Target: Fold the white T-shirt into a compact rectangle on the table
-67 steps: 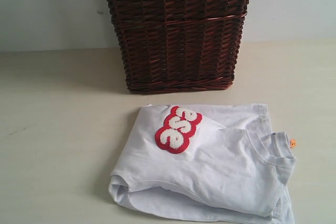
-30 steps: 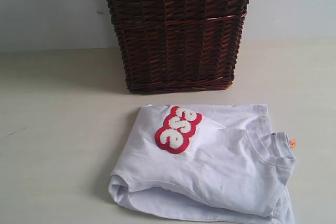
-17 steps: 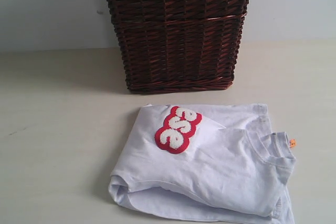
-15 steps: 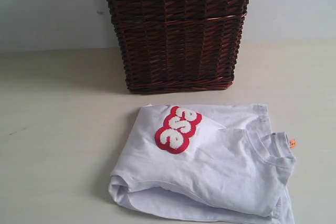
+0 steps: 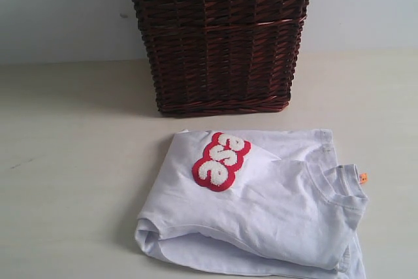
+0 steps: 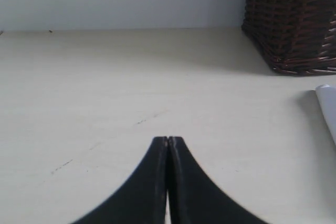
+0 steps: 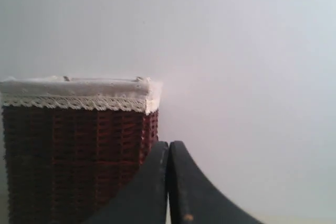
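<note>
Nothing has moved: your white T-shirt (image 5: 261,207) lies loosely folded on the surface (image 5: 72,161) before the basket (image 5: 219,37), both pairs of jaws shut, empty; it looks soft and floppy, so pinch a folded edge.

Folded white cotton T-shirt (image 5: 261,213), lying just in front of dark brown wicker basket (image 5: 222,37): fuzzy white letters "ese" (image 5: 221,160), red outline, running slantwise, on the fold nearest the basket. Small orange collar tag (image 5: 363,178): print too small to read.

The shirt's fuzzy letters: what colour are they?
White letters outlined in red, clearest in exterior view.
</note>
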Controlling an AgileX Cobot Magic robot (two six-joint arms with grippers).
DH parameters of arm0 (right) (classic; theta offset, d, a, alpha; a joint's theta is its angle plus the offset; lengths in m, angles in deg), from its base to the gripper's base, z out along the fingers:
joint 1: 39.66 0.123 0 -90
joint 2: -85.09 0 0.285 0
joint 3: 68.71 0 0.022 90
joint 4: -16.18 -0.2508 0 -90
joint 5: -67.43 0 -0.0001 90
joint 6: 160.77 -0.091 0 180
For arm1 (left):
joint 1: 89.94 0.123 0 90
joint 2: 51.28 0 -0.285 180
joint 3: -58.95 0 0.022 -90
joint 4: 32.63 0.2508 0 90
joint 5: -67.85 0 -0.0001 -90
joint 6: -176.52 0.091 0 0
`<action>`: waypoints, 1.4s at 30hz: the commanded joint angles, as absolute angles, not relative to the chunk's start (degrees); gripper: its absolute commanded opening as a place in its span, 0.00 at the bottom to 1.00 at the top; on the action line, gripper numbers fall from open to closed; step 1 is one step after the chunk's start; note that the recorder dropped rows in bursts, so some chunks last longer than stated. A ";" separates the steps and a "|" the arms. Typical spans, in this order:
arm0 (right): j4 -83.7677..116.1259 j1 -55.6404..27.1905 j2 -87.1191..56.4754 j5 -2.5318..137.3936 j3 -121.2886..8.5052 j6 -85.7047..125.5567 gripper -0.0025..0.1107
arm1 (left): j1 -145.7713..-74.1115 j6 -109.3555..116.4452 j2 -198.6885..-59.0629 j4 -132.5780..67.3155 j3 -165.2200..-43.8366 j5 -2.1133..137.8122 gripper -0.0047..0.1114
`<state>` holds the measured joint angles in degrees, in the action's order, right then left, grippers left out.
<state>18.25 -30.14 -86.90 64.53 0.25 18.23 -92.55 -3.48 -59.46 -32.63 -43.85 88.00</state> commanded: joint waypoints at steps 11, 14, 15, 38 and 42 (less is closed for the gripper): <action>20.78 -36.29 -87.12 83.17 8.51 17.22 0.02 | -92.38 -3.90 -59.06 -32.63 -43.84 87.96 0.04; 20.63 -36.29 -87.12 83.17 8.51 15.80 0.02 | -92.38 -3.90 -59.06 -32.63 -43.84 87.96 0.04; 20.63 -36.29 -87.12 83.17 8.51 15.95 0.02 | -92.38 -3.90 -59.06 -32.63 -43.84 87.96 0.04; 20.63 -36.29 -87.12 83.17 8.51 16.04 0.02 | -92.38 -3.90 -59.06 -32.63 -43.84 87.96 0.04; 20.63 -36.29 -87.12 83.17 8.51 16.04 0.02 | -92.38 -3.90 -59.06 -32.63 -43.84 87.96 0.04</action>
